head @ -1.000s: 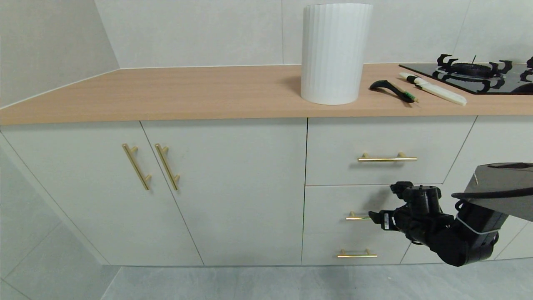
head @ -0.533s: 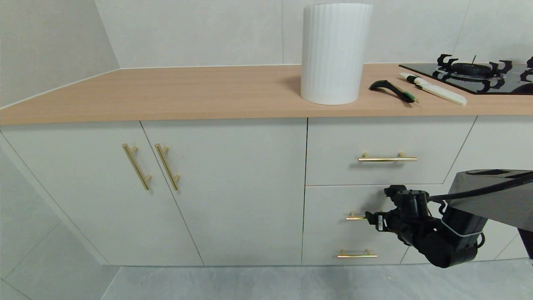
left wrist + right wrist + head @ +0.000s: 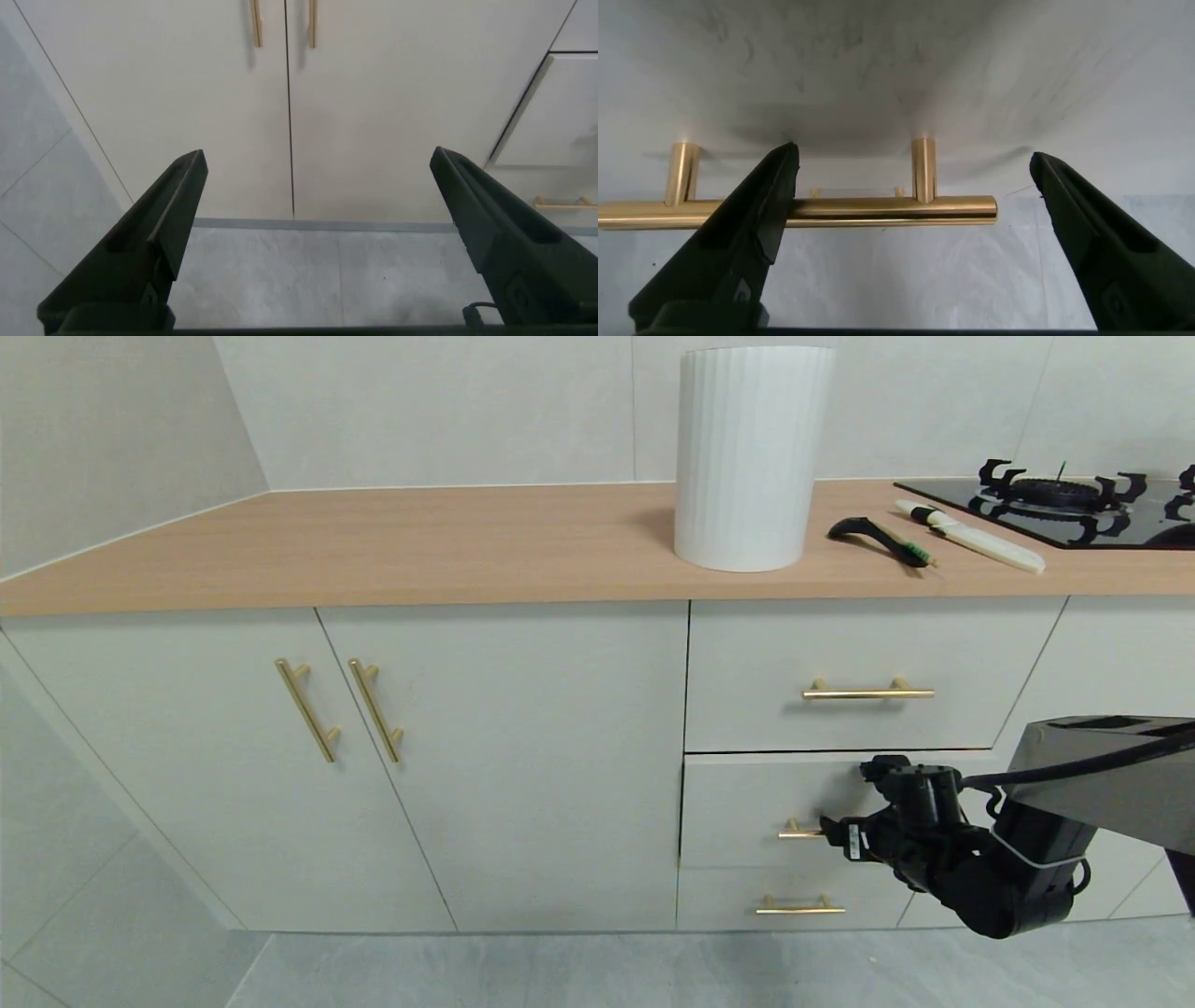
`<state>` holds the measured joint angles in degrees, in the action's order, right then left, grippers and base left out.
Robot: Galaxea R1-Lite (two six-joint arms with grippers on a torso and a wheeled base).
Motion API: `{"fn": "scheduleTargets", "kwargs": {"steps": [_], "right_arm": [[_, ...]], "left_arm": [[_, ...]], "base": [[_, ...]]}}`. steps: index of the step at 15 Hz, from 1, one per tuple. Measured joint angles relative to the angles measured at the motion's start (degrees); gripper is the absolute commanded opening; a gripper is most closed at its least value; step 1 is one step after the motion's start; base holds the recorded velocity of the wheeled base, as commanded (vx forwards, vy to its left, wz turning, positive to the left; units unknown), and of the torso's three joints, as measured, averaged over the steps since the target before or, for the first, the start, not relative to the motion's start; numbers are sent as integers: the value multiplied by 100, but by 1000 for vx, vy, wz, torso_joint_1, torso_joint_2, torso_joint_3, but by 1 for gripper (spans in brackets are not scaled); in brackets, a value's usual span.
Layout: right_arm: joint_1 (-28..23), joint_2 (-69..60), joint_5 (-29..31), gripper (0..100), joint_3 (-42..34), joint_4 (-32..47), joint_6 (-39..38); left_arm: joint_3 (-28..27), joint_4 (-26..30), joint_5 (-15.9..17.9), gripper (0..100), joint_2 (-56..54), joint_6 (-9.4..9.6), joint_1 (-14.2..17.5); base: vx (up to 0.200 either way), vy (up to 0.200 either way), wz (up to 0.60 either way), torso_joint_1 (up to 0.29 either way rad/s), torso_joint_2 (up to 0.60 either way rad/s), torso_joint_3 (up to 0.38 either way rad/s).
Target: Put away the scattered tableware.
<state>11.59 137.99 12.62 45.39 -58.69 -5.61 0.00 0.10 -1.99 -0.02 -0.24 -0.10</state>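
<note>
On the wooden counter (image 3: 420, 541) a black scoop with a green-tipped handle (image 3: 878, 539) and a white knife (image 3: 971, 547) lie to the right of a tall white ribbed container (image 3: 752, 457). Below them, the middle drawer (image 3: 747, 803) stands slightly pulled out, with a dark gap along its top. My right gripper (image 3: 836, 826) is at that drawer's gold handle (image 3: 799, 833). In the right wrist view the handle bar (image 3: 878, 211) crosses between the widely spread fingers (image 3: 757, 243) of the open right gripper (image 3: 906, 233). My left gripper (image 3: 318, 233) is open and empty, low before the cabinet doors.
A black gas hob (image 3: 1055, 504) sits at the counter's far right. The top drawer (image 3: 868, 691) and bottom drawer (image 3: 801, 906) are closed. Two cabinet doors with gold handles (image 3: 341, 709) fill the left. Grey floor tiles (image 3: 308, 280) lie below.
My right gripper was already at the middle drawer's handle. The drawer front then came out a little, opening a gap under the top drawer.
</note>
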Motion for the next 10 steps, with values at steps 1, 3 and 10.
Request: {"fn": "scheduleTargets", "kwargs": {"steps": [1, 3, 10], "right_arm": [[0, -9, 0, 100, -2, 28, 4], [-5, -61, -4, 100, -5, 206, 4], [9, -1117, -226, 100, -349, 1752, 90]], "left_arm": [[0, 0, -1, 100, 0, 2, 0], [0, 0, -1, 100, 0, 0, 2], [0, 0, 0, 100, 0, 0, 0]], "base": [[0, 0, 0, 0, 0, 0], [0, 0, 0, 0, 0, 0], [0, 0, 0, 0, 0, 0]]}}
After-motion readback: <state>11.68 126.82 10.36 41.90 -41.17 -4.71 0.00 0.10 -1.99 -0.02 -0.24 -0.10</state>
